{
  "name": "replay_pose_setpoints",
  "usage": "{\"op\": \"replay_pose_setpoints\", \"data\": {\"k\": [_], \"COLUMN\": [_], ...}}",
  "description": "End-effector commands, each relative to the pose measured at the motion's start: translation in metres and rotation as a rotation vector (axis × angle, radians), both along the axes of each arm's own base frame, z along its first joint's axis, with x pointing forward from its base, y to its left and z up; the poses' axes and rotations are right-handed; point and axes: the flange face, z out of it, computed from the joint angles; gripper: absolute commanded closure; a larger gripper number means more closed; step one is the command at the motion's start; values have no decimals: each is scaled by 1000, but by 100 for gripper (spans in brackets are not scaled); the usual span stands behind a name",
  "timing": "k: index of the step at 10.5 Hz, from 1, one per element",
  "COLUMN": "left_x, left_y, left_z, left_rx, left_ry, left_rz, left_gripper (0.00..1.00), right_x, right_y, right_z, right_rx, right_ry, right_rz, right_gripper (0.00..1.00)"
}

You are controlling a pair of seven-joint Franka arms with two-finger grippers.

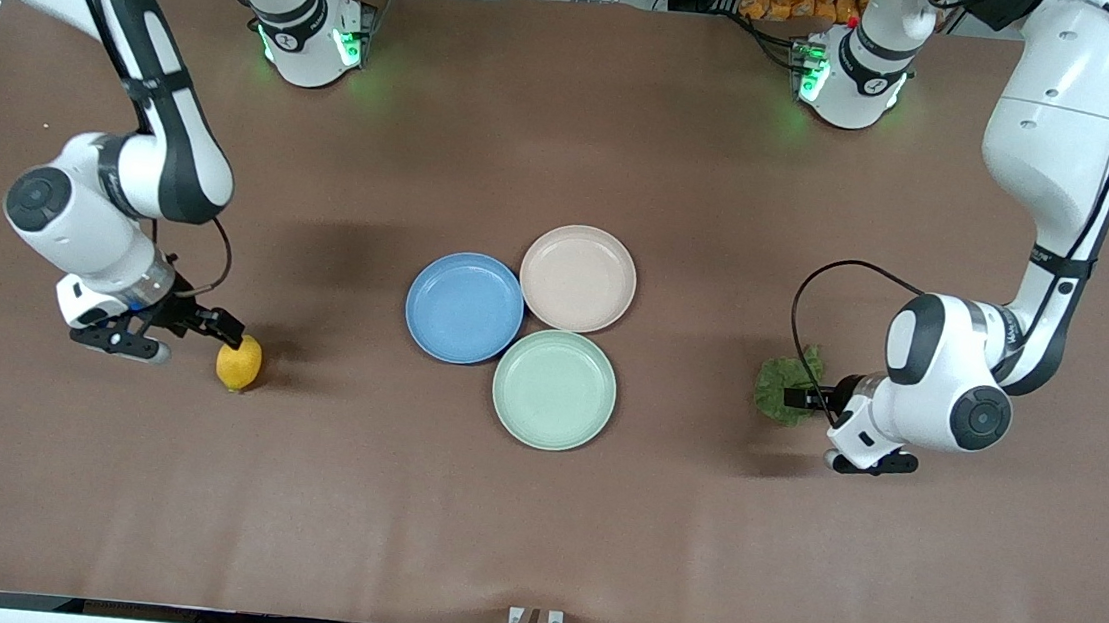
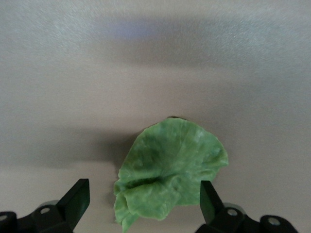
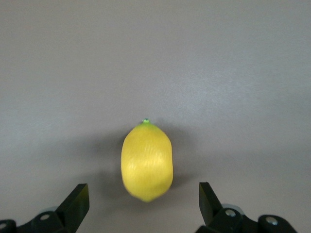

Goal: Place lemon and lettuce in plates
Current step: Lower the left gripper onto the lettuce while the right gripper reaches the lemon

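The yellow lemon (image 1: 239, 362) lies on the brown table toward the right arm's end. My right gripper (image 1: 201, 341) is well above the table beside it and open, with the lemon (image 3: 146, 160) just ahead of the gap between the fingers (image 3: 77, 199). The green lettuce leaf (image 1: 789, 384) lies on the table toward the left arm's end. My left gripper (image 1: 810, 429) is low beside it and open, and one edge of the leaf (image 2: 170, 165) reaches into the gap between the fingers (image 2: 209, 196). The blue plate (image 1: 465, 307) and the beige-pink plate (image 1: 577, 278) stand empty at mid-table, touching.
A pale mint-green plate (image 1: 554, 389) stands empty against the other two, nearer to the front camera. The two arm bases stand along the table's back edge. The brown table (image 1: 535, 531) is bare toward the front camera.
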Motion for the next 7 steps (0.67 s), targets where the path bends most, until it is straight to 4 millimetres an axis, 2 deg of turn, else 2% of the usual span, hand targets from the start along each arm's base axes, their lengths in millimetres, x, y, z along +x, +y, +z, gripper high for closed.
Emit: {"op": "replay_pose_setpoints", "data": {"k": [1,4,5,7], "left_x": [-1,-3,-4,-4], "left_y": [-2,-7,-11,-11], "left_z": [-17,-25,-25,-24], "left_rx": [-5,-6,-8,-7], "left_ry": [1,12,12,11], "left_rz": [-26,-33,-39,-38], "left_gripper": [0,0,7,44], "right_x": [7,6,6,6], "right_y": [-1,-2,-1,0], "right_z": [-28,-45,-49,-70], "right_rx": [5,4,4,4], "right_ry": [-30,-23,-24,-45], "right_rz": [-4,-2,-3,-7], "right_gripper": [0,1,6,14]}}
